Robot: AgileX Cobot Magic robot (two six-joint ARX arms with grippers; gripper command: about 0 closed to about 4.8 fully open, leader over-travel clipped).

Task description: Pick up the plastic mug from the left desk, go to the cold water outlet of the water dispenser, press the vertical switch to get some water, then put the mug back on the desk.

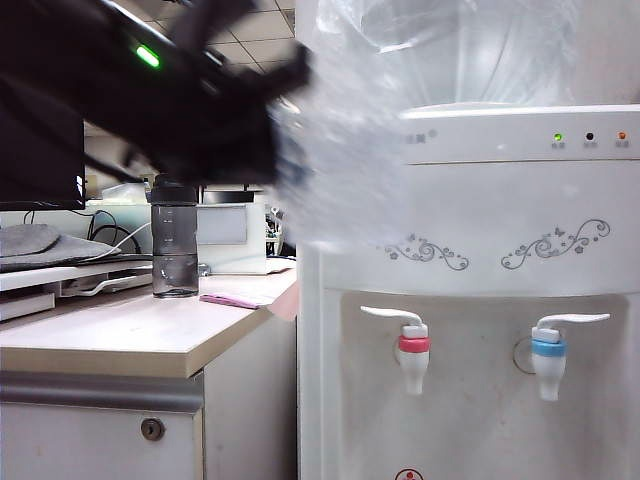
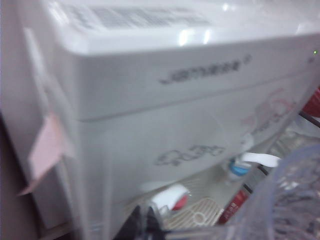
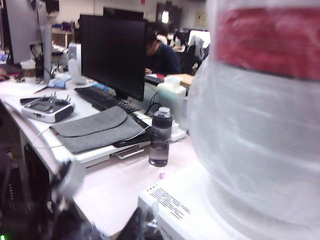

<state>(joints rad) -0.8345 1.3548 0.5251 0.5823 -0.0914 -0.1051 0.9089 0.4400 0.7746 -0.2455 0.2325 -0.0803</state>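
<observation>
exterior view puts the left tool [image 1: 283, 140] nearest to us, high on the left at the end of a black, smeared arm with a green light. it is closed on the clear mug [image 1: 330, 165], which hangs in the air in front of the upper left corner of the water dispenser [image 1: 480, 250], off the tabletop [image 1: 120, 335] and well above both taps. left wrist view shows the same tool [image 2: 145, 226] as dark tips at the frame edge, with the mug [image 2: 292, 200] close to the lens. below the mug, on the white front, sit a red-collared tap [image 1: 414, 356] and the blue-collared tap [image 1: 548, 362] with its white lever [image 1: 575, 320] level; nothing touches either. three small lights sit on the top panel. to the left, the tabletop carries a smoky bottle [image 1: 175, 240] with a black cap and a pink slip [image 1: 235, 299]; a keyhole [image 1: 152, 429] shows in the drawer front. right wrist view gives only dark blur where the right tool [image 3: 142, 225] would be; it is empty, but we cannot tell whether it stands open or shut. beyond it lie the bottle, a grey pad [image 3: 95, 130] and a monitor [image 3: 112, 55].
</observation>
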